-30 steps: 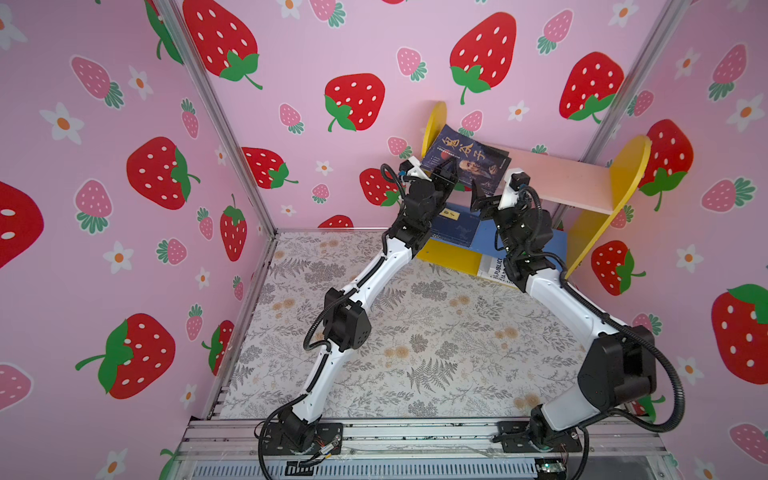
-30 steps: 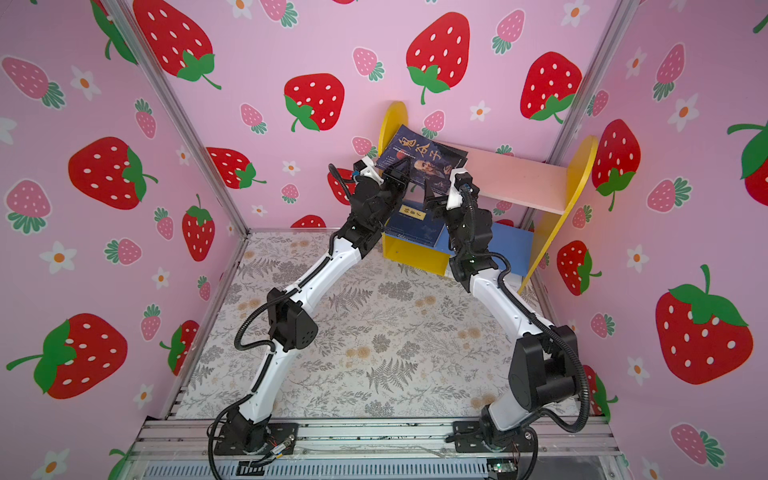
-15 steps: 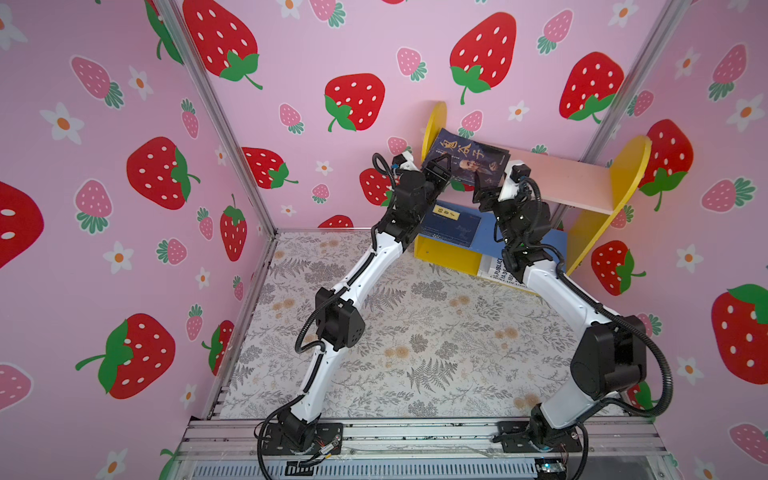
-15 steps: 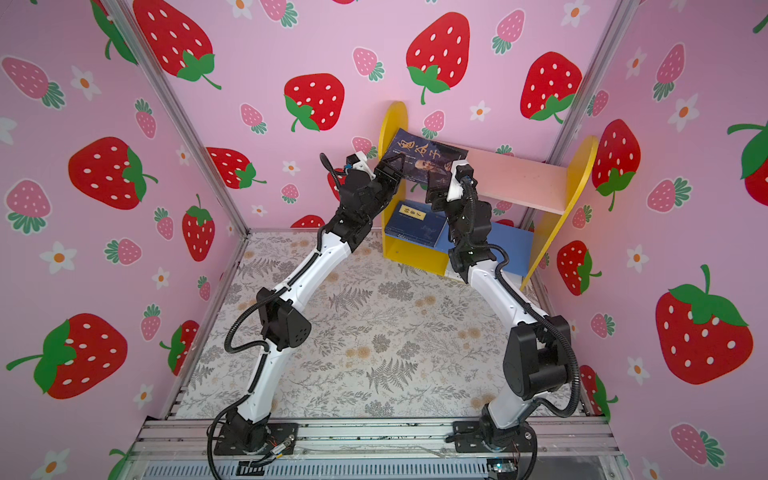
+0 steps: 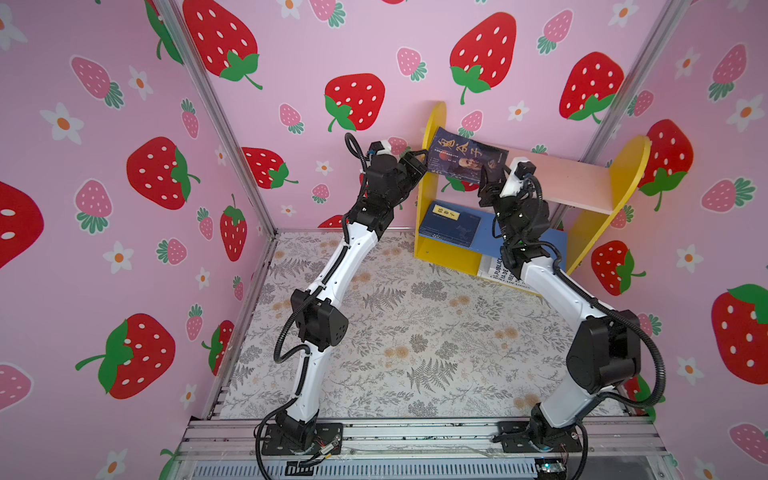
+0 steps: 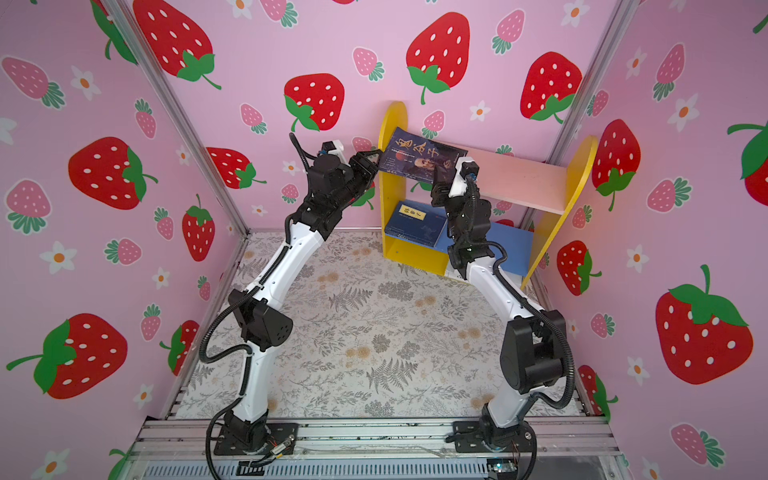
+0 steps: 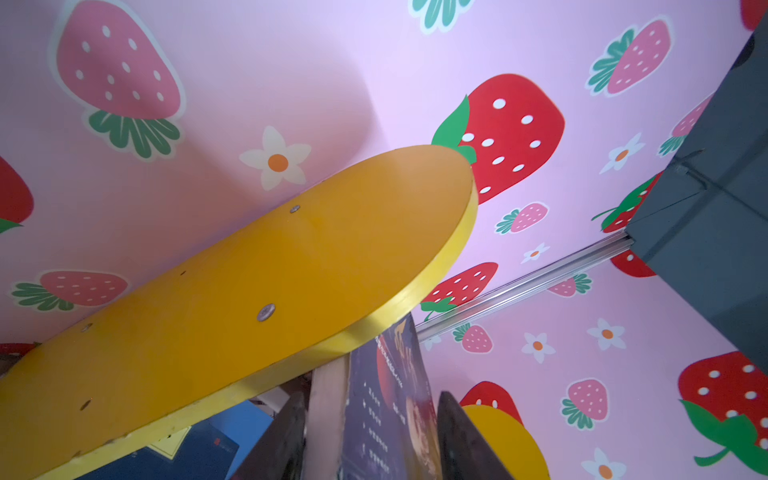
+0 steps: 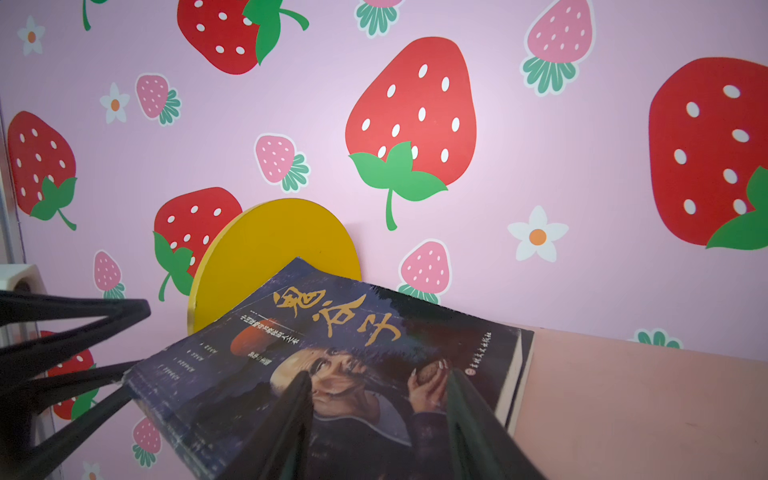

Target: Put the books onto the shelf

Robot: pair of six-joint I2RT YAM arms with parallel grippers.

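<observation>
1 shelf [image 5: 582,183], 2 hands [image 5: 417,164] [image 5: 493,178], 3 books [image 5: 465,160] [image 5: 451,224] [image 5: 495,270] showing (stacks unclear).

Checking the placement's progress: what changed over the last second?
The left gripper drew leftward off the dark book to its edge beside the yellow side panel; the right gripper edged up toward it. That book barely shifted; shelf and navy book stayed put.

Bright, even light is washing the pink walls [image 5: 374,41]; the shelf [image 7: 249,291] is throwing a soft shadow (edges are bowing).
</observation>
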